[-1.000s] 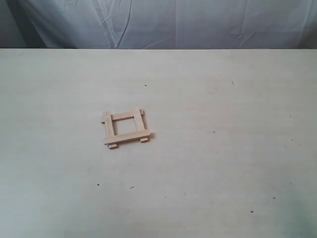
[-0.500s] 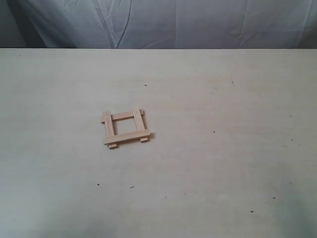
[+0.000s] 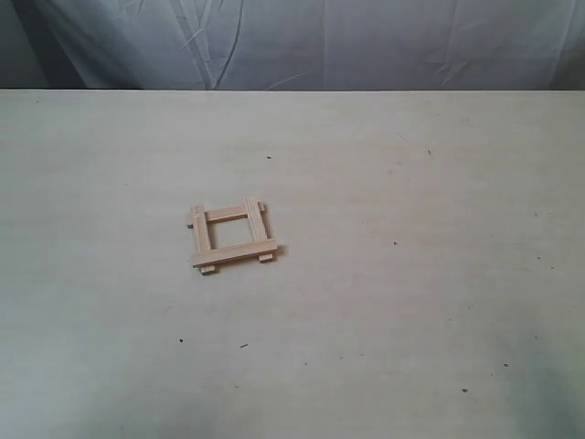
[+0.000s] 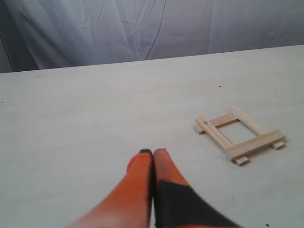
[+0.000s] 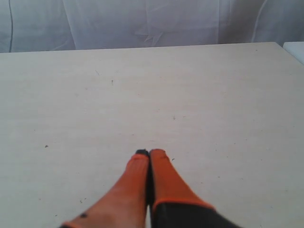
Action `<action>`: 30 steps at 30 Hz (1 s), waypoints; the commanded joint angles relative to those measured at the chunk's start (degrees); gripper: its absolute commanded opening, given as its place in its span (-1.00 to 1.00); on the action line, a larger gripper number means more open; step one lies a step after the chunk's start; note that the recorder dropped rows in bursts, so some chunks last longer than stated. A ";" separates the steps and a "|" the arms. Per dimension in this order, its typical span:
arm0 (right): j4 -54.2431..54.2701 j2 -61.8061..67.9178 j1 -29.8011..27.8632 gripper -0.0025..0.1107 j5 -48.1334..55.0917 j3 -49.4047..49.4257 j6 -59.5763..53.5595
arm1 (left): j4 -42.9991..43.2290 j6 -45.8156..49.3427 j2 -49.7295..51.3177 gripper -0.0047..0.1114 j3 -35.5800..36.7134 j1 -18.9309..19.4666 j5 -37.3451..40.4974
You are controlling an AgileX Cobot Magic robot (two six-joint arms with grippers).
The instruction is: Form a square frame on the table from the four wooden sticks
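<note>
The four wooden sticks lie crosswise as a small square frame (image 3: 231, 235) left of the table's (image 3: 411, 302) middle, with their ends overlapping and sticking out a little. The left wrist view shows the same square frame (image 4: 240, 134), one strip bearing a dark dot near its end. My left gripper (image 4: 152, 152) is shut with nothing in it, orange fingers pressed together, well apart from the frame. My right gripper (image 5: 149, 152) is also shut and empty over bare table. Neither gripper appears in the exterior view.
A wrinkled grey-white cloth (image 3: 302, 41) hangs behind the table's far edge. Tiny dark specks (image 3: 395, 243) dot the pale surface. In the right wrist view the table's corner edge (image 5: 284, 47) shows, with a white object (image 5: 295, 49) beyond it.
</note>
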 commanded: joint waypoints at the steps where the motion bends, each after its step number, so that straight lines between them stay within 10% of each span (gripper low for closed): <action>1: 0.04 -0.38 -0.36 -0.95 -0.87 0.08 -0.26 | -0.79 0.11 -0.31 -0.92 0.22 0.07 -1.04; 30: 0.04 -0.38 -0.36 -0.95 -0.69 0.08 -0.26 | 0.06 0.11 -0.31 -0.92 0.22 0.07 -1.04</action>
